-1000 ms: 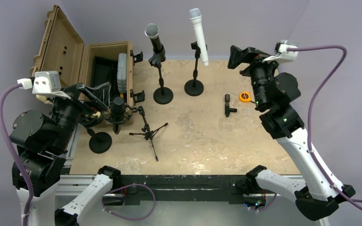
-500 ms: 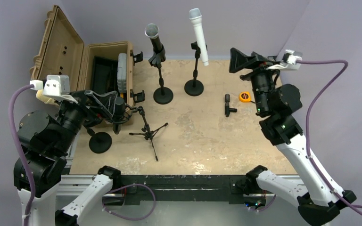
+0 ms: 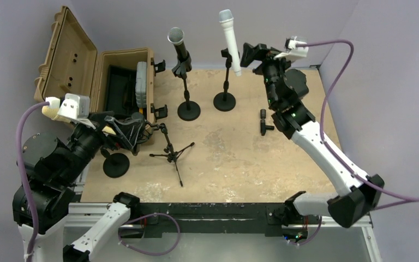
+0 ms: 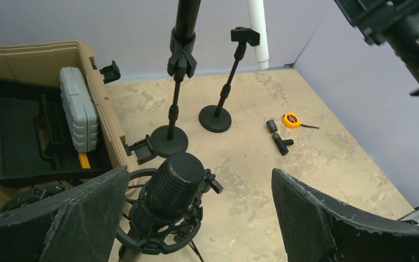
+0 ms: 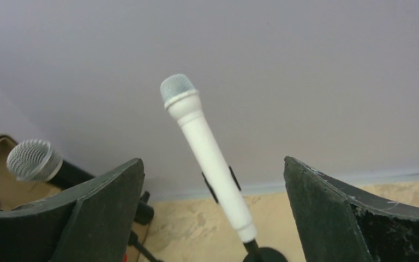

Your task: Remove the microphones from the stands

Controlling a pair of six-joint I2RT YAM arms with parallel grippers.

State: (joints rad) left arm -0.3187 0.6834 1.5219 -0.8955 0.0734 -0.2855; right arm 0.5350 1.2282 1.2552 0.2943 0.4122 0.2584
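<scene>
Four microphones stand on the tan table. A white microphone (image 3: 230,41) sits tilted in a clip on a round-base stand (image 3: 224,101). My right gripper (image 3: 250,55) is open just to its right; in the right wrist view the white microphone (image 5: 207,147) lies between and beyond the spread fingers (image 5: 338,218), apart from them. A black studio microphone (image 4: 173,183) in a shock mount sits on a small tripod (image 3: 172,154). My left gripper (image 3: 126,131) is open with that microphone between its fingers, nearer the left one. A black handheld microphone (image 3: 177,43) stands on a third stand.
An open tan case (image 3: 76,63) holding a grey box (image 3: 141,82) stands at the back left. A round-base stand (image 3: 115,164) with a pale yellow microphone is near my left arm. A small black T-shaped part (image 3: 264,122) and an orange tape measure (image 4: 291,119) lie at mid right.
My right arm has swung left, bringing its open gripper up beside the white microphone. My left gripper has moved right, so the black studio microphone is now between its fingers.
</scene>
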